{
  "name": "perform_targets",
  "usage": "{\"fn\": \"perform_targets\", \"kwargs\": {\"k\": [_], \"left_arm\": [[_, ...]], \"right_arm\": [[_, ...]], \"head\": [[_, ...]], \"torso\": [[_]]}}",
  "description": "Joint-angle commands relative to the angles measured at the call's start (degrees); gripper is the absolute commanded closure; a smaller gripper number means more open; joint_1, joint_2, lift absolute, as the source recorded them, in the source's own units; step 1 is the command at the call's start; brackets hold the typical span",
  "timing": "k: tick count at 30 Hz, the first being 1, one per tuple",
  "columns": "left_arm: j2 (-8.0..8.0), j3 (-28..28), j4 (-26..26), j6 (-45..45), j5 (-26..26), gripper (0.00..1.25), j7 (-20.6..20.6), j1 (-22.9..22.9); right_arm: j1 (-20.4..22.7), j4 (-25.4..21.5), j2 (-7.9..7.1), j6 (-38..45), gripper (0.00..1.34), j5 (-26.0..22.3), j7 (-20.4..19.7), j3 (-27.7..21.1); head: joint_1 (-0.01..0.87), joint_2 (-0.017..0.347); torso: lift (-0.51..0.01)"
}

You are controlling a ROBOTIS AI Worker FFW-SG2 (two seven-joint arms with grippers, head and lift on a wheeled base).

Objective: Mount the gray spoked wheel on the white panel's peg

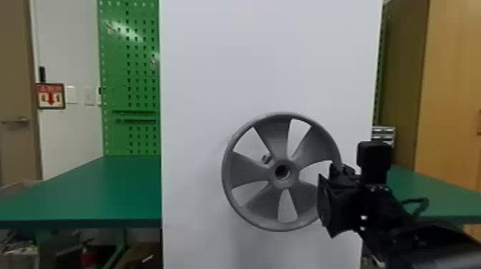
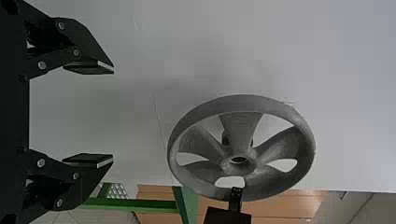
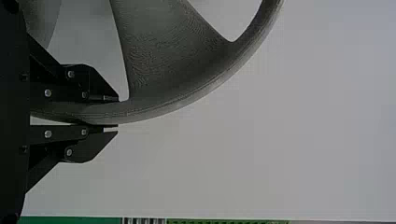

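Laterally, the gray spoked wheel [image 1: 247, 171] stands upright, directly left of the right gripper [image 1: 327, 184], whose two fingers pinch its rim

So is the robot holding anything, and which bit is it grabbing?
The right gripper holds the gray spoked wheel by its outer rim. The left gripper is open and empty.

Grn tbl [image 1: 103, 189] behind wht panel [image 1: 265, 64] w/ peg [image 1: 266, 159]
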Motion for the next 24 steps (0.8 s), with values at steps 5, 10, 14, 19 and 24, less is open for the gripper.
{"fn": "perform_targets", "kwargs": {"k": [5,10,14,19,24], "left_arm": [[-0.01,-0.1,0.1,0.0,0.1,0.56,0.0,-0.1],[0.08,-0.1,0.1,0.0,0.1,0.56,0.0,-0.1],[0.08,-0.1,0.1,0.0,0.1,0.56,0.0,-0.1],[0.08,-0.1,0.1,0.0,0.1,0.56,0.0,0.0],[0.08,0.1,0.1,0.0,0.2,0.56,0.0,0.0]], "right_arm": [[-0.4,0.6,0.42,-0.9,1.25,-0.4,0.1,0.3],[-0.7,1.0,0.77,-1.3,1.26,-0.6,0.1,0.7],[-0.7,1.4,0.77,-1.4,1.26,-0.5,0.1,0.6],[-1.3,2.2,0.60,-1.9,1.26,-0.4,0.1,0.6],[-1.4,3.2,0.60,-2.8,1.26,-0.2,0.1,0.5]], "head": [[0.123,-0.008],[0.123,-0.008],[0.123,-0.008],[0.123,-0.008],[0.123,-0.008]], "torso": [[-0.398],[-0.398],[-0.398],[-0.398],[-0.398]]}}
